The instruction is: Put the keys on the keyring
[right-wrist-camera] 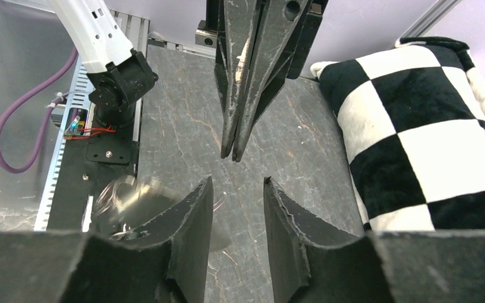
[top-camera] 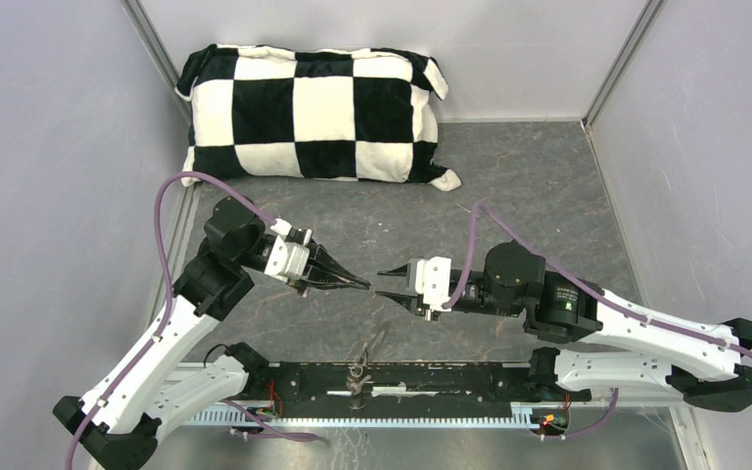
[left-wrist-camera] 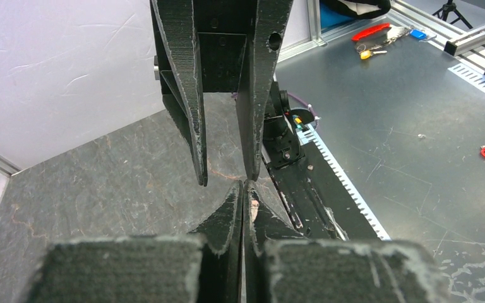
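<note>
Looking down from the top view: left gripper [top-camera: 360,284] and right gripper [top-camera: 380,283] tip to tip above the middle of the dark table [top-camera: 529,196], very close. Left fingers pressed together; right fingers parted, nothing between them. Keyring [top-camera: 365,357], thin grey wire, at the near table edge by the black rail [top-camera: 450,377], apart from both grippers. Checkered pillow [top-camera: 313,113] against the back wall.

From the left wrist: own fingers closed to a point, anything pinched there impossible to tell; opposite fingers spread just ahead.

From the right wrist: own fingers apart over bare table; left fingers shut, pointing at the gap. Blurred pale loop low left beside the rail, probably the keyring.
</note>
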Controlling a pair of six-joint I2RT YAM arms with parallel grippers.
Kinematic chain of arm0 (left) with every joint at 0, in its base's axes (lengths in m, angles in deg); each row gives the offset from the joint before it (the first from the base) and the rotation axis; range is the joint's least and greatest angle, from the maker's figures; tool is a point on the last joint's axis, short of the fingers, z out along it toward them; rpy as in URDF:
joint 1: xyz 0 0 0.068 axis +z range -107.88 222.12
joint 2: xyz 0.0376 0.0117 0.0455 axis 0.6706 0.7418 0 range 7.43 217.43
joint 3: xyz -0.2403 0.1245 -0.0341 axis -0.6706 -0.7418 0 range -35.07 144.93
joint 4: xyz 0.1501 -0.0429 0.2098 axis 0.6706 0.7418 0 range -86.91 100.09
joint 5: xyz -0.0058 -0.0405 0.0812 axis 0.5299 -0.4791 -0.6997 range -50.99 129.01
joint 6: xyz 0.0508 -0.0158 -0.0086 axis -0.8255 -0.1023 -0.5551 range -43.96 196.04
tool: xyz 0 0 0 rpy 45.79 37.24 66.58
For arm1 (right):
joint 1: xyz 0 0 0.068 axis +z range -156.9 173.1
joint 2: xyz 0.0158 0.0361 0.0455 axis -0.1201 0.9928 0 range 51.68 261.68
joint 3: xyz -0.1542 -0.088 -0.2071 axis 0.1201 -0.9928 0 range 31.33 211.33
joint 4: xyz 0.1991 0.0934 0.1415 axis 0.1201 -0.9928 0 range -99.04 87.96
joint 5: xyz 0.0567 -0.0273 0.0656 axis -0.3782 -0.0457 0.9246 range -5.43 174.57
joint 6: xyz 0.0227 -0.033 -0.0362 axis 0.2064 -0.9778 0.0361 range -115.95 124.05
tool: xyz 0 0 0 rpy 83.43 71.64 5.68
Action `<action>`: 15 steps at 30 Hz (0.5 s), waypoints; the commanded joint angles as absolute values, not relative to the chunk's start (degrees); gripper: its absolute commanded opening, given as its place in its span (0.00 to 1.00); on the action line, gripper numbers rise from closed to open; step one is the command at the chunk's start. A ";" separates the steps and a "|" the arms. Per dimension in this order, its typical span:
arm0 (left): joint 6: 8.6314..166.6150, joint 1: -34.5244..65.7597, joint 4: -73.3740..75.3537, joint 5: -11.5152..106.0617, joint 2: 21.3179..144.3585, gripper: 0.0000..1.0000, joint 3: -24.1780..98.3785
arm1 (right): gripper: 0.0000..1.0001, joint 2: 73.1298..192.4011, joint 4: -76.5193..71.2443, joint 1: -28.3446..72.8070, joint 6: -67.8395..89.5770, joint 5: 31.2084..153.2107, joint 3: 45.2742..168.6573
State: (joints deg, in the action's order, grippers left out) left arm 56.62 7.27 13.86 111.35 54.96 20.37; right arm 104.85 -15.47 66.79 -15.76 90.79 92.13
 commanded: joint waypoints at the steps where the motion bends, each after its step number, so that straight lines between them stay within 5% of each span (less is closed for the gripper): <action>1: 57.81 7.30 13.83 112.30 54.38 0.02 22.15 | 0.37 105.95 -13.31 65.72 -14.98 93.76 94.91; 7: 45.81 7.30 24.81 109.18 53.67 0.02 22.12 | 0.32 106.93 -17.10 63.79 -12.01 87.95 91.65; 11: 36.20 7.31 33.00 97.75 53.95 0.03 17.66 | 0.53 105.30 -13.34 61.89 -3.44 78.94 80.06; 15: 38.78 7.27 31.53 88.11 56.27 0.52 13.75 | 0.67 104.19 -9.81 55.43 8.19 78.47 69.50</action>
State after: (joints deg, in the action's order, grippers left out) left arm 42.15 7.27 27.93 99.87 54.13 16.74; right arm 104.98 -13.24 60.52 -4.57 82.85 77.61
